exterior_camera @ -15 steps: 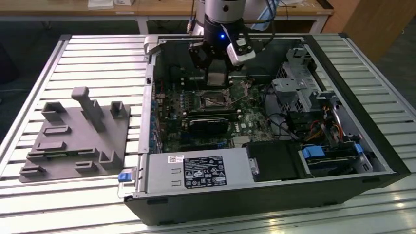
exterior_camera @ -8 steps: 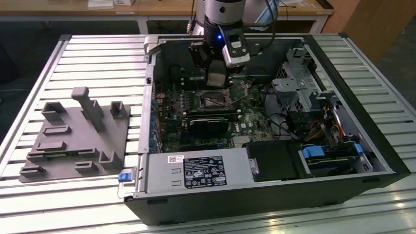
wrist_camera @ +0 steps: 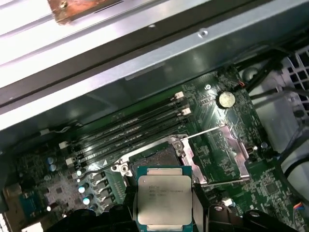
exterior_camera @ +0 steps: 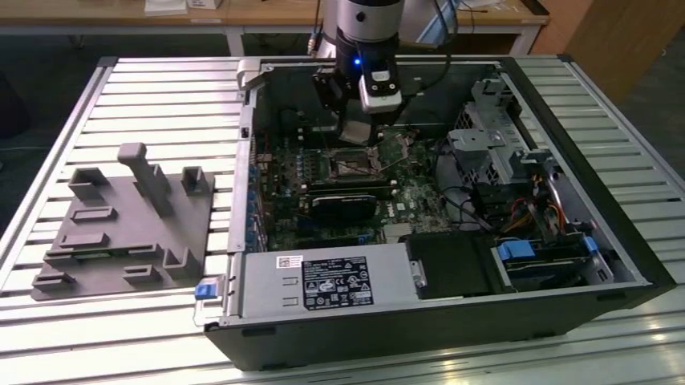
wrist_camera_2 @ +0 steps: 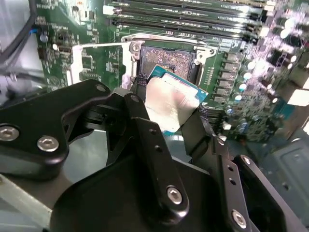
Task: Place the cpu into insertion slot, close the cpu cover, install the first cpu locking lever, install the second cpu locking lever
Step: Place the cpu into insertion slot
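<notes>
The hand (wrist_camera: 164, 209) pinches the chip (wrist_camera: 163, 198) by two opposite edges, silvery top showing in both wrist views. The chip (wrist_camera_2: 174, 101) hangs in the air just over one edge of the socket (wrist_camera: 154, 155), not seated in it. The socket lies bare. Its cover (wrist_camera: 190, 162) is swung open and lies back on the green board (wrist_camera: 217, 116) beside it. Long memory slots (wrist_camera: 130, 126) run along the socket's far side. In the exterior view the hand (exterior_camera: 358, 128) reaches down into an open computer case (exterior_camera: 599, 265) lying on a slatted counter (exterior_camera: 160, 88), with a grey tray (exterior_camera: 118, 233) at the exterior view's left.
</notes>
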Action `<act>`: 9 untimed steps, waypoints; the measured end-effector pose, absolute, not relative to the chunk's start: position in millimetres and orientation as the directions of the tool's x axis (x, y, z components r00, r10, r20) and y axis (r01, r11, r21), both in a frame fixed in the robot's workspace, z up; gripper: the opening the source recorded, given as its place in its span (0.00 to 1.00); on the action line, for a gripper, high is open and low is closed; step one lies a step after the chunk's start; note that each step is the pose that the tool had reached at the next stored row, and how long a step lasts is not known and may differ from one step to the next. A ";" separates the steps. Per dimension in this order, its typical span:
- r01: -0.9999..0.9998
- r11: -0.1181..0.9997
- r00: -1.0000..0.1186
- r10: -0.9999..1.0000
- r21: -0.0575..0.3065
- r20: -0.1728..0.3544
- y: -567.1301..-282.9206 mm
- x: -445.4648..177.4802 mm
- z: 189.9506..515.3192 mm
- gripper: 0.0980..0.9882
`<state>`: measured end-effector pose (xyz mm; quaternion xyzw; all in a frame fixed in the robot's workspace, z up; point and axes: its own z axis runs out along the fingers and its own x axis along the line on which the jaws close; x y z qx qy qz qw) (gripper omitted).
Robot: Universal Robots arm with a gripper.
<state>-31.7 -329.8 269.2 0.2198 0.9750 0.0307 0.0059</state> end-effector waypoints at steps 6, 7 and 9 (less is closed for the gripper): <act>0.524 0.850 -0.851 0.525 0.062 0.002 -329.8 -31.7 268.2 0.49; 0.539 0.840 -0.842 0.540 0.062 0.002 -329.8 -31.6 268.0 0.49; 0.569 0.820 -0.822 0.570 0.062 0.002 -329.8 -31.6 267.7 0.49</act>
